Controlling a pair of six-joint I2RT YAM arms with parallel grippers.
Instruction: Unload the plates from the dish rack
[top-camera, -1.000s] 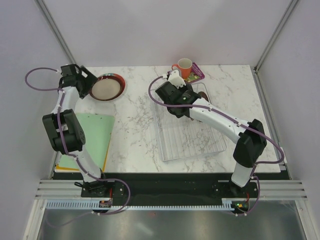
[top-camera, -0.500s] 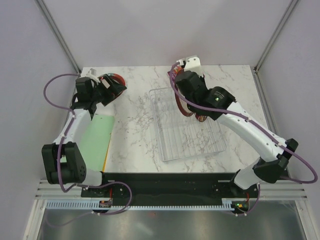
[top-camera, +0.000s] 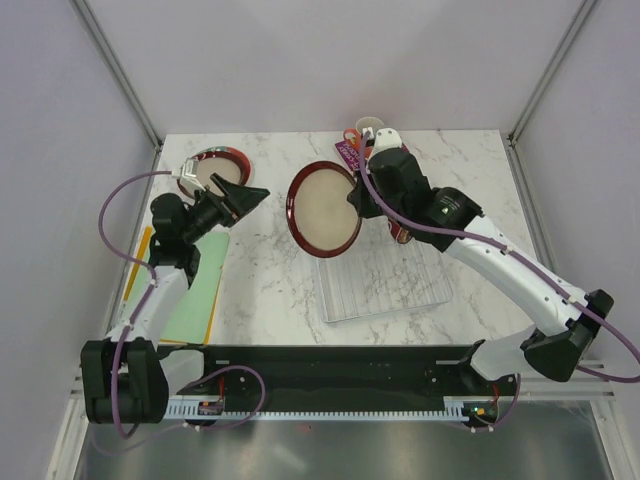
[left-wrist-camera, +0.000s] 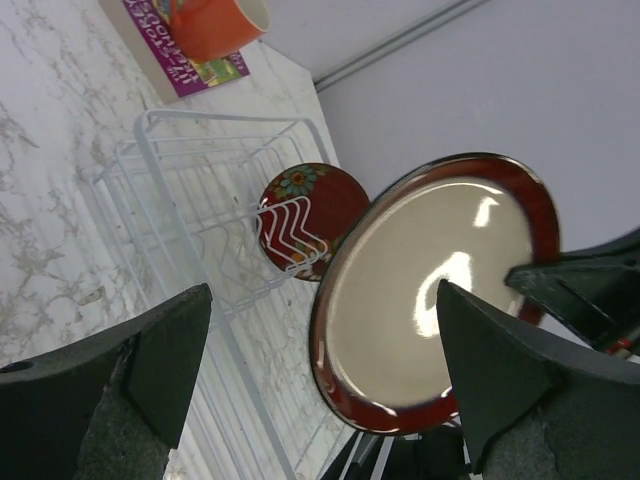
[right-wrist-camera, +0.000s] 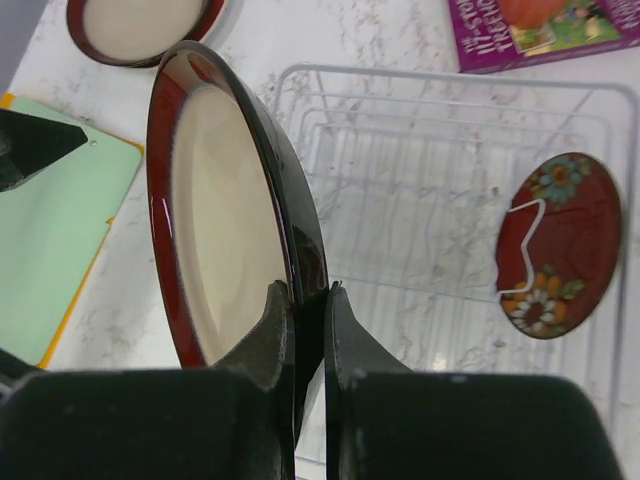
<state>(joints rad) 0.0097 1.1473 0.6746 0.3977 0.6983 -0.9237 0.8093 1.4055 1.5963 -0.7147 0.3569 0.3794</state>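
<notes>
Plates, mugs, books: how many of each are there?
Plates: 3 (held plate, flowered plate, plate on the table)
Mugs: 1 (orange mug)
Books: 1 (purple book)
Total: 5

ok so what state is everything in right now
rack: on the table, one plate left in it
big plate: out of the rack, in the air, tilted
right gripper: shut on the big plate's rim
left gripper: open, empty, facing the big plate
flowered plate: standing in the rack
cream plate: flat on the table
mug: upright on a book
</notes>
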